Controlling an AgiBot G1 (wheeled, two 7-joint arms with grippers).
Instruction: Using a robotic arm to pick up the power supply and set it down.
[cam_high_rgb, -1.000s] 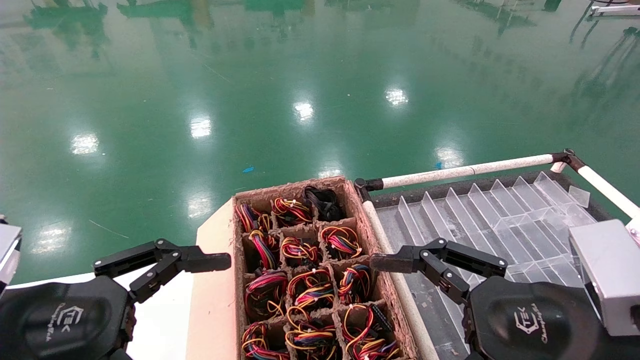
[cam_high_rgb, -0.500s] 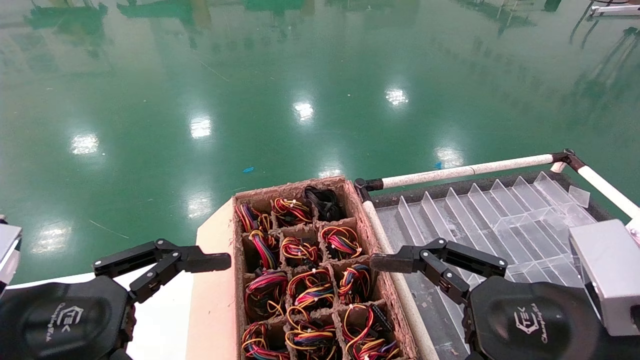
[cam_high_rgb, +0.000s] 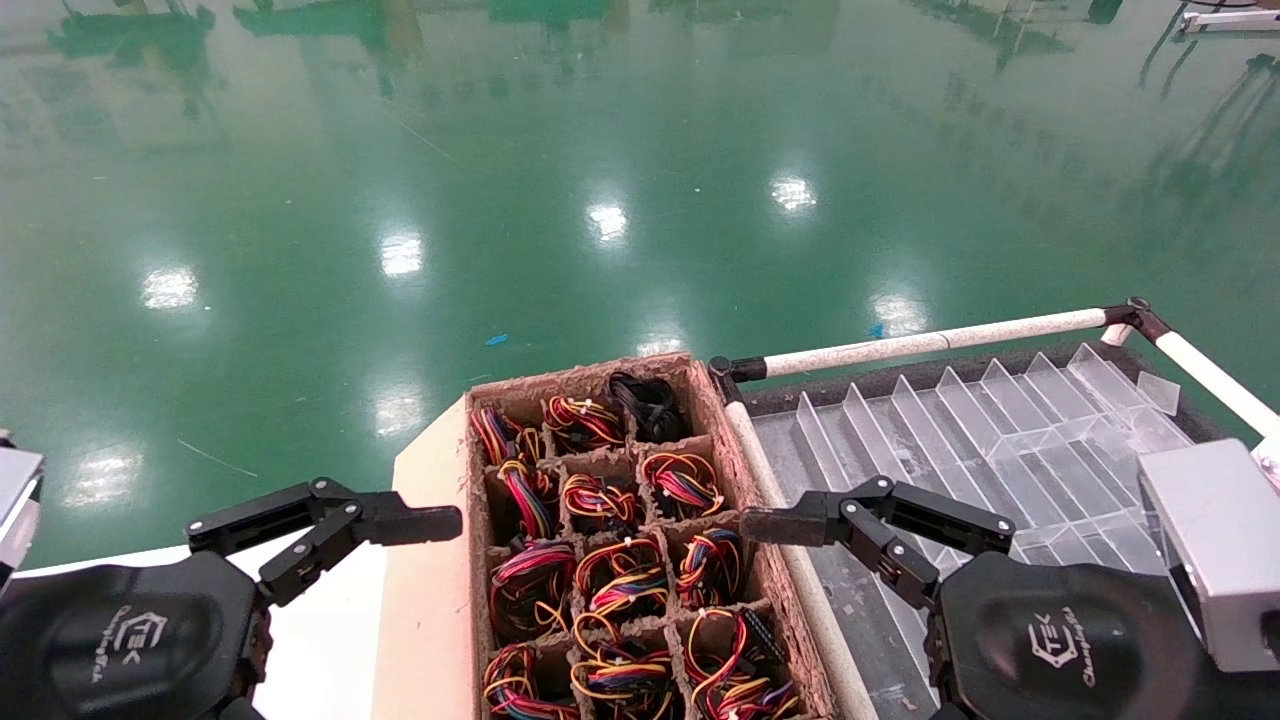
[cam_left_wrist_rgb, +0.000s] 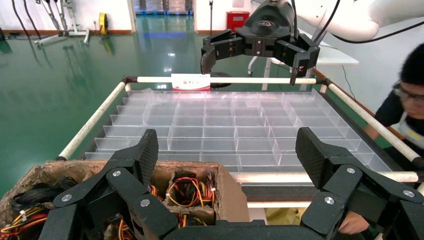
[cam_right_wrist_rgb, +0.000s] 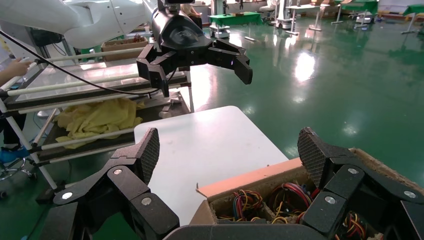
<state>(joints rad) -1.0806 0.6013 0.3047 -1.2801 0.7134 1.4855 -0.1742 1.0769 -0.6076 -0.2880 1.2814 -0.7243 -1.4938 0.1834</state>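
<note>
The power supplies show as tied bundles of red, yellow and black wires (cam_high_rgb: 680, 480) in the compartments of a brown pulp box (cam_high_rgb: 770, 590); their metal cases are hidden. My left gripper (cam_high_rgb: 430, 523) hovers at the box's left side, open and empty; between its fingers the left wrist view (cam_left_wrist_rgb: 229, 152) shows a box corner with wires (cam_left_wrist_rgb: 190, 190). At the box's right edge my right gripper (cam_high_rgb: 765, 525) is also open and empty. Its own wrist view (cam_right_wrist_rgb: 230, 150) looks over the box (cam_right_wrist_rgb: 280, 175) toward the left gripper (cam_right_wrist_rgb: 200, 77).
A clear plastic divider tray (cam_high_rgb: 1000, 430) lies right of the box, framed by white tubes (cam_high_rgb: 930, 345). A white table (cam_high_rgb: 320, 640) lies left of the box. Green floor lies beyond. A person (cam_left_wrist_rgb: 407, 100) sits past the tray. Yellow cloth (cam_right_wrist_rgb: 95, 117) lies on a rack.
</note>
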